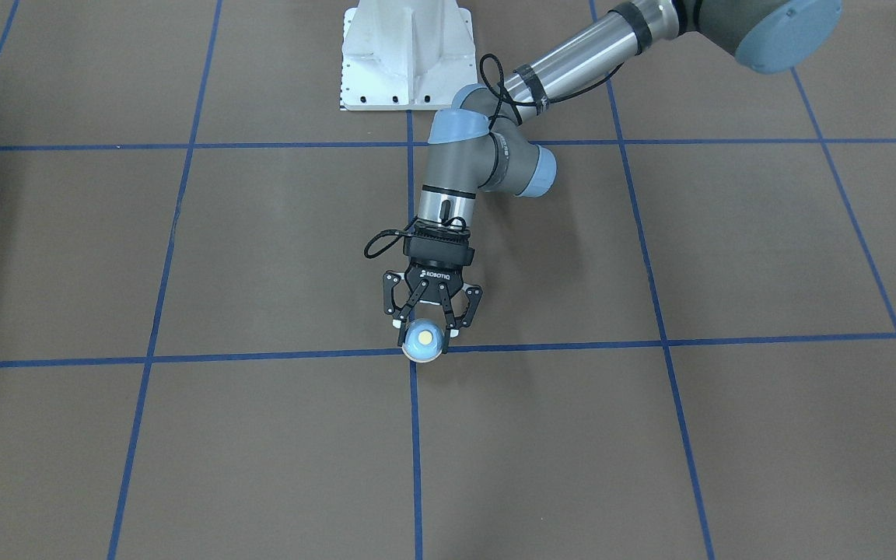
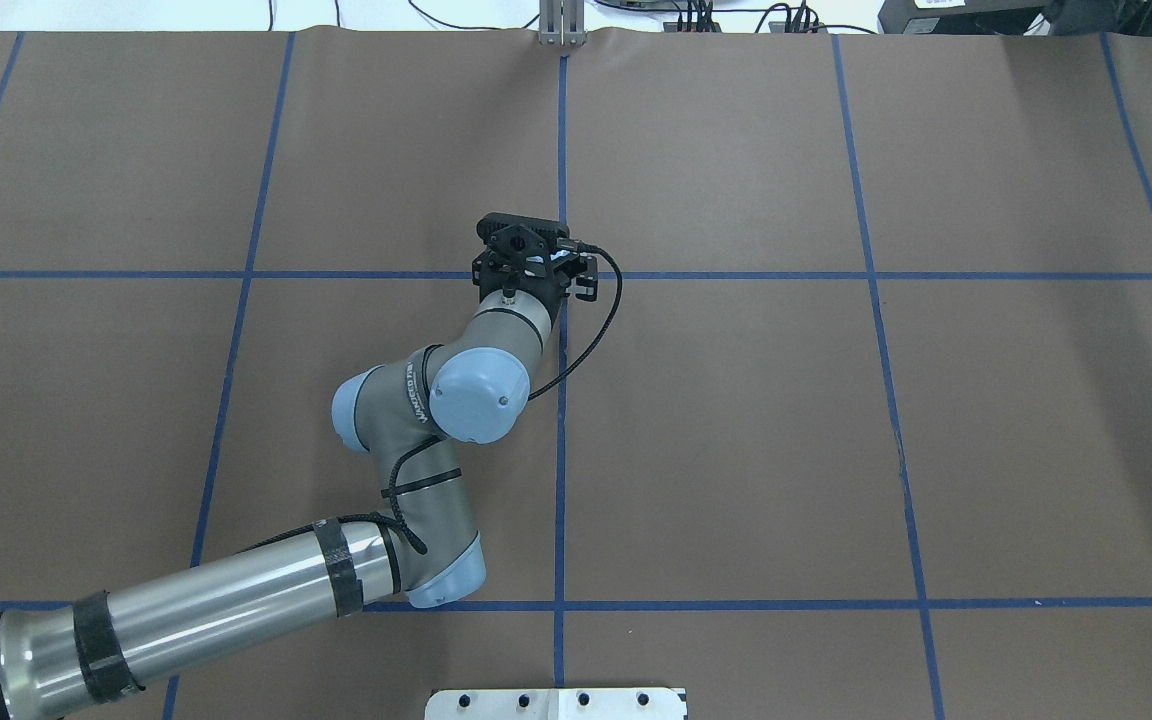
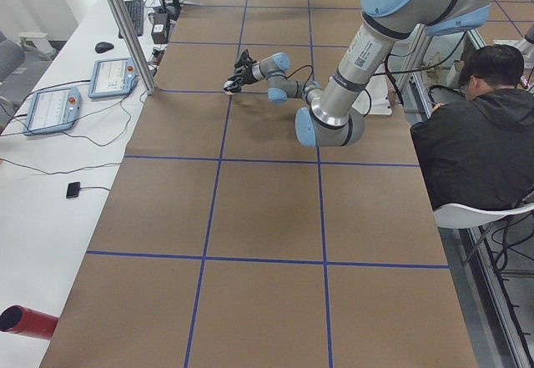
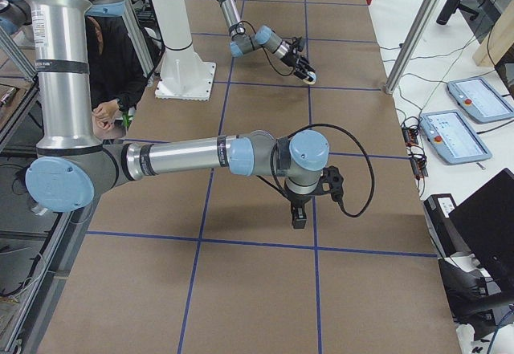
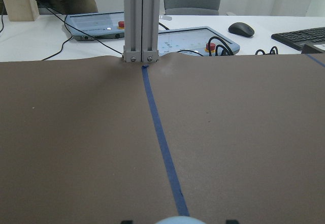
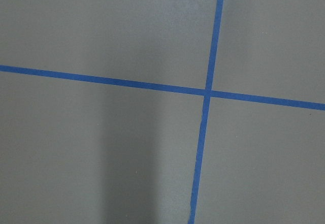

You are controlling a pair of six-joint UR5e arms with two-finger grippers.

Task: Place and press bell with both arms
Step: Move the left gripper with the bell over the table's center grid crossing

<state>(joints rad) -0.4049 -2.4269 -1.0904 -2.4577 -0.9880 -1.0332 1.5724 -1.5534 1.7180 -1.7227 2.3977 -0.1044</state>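
The light-blue bell (image 1: 422,340) with its cream button sits between the fingers of my left gripper (image 1: 425,328), at the crossing of two blue tape lines in the middle of the table. The jaws are closed on the bell's sides. The overhead view shows the left gripper (image 2: 526,245) from above, with the bell hidden under it. The bell's top shows at the bottom edge of the left wrist view (image 5: 175,220). My right gripper (image 4: 299,213) points down over the table, far from the bell (image 4: 310,76). I cannot tell whether it is open or shut.
The brown table cover (image 1: 650,435) has a blue tape grid. The white pedestal base (image 1: 405,54) stands at the robot's side. An aluminium post (image 5: 142,21), control pendants (image 5: 195,38) and a seated person (image 3: 480,134) are beyond the table edges.
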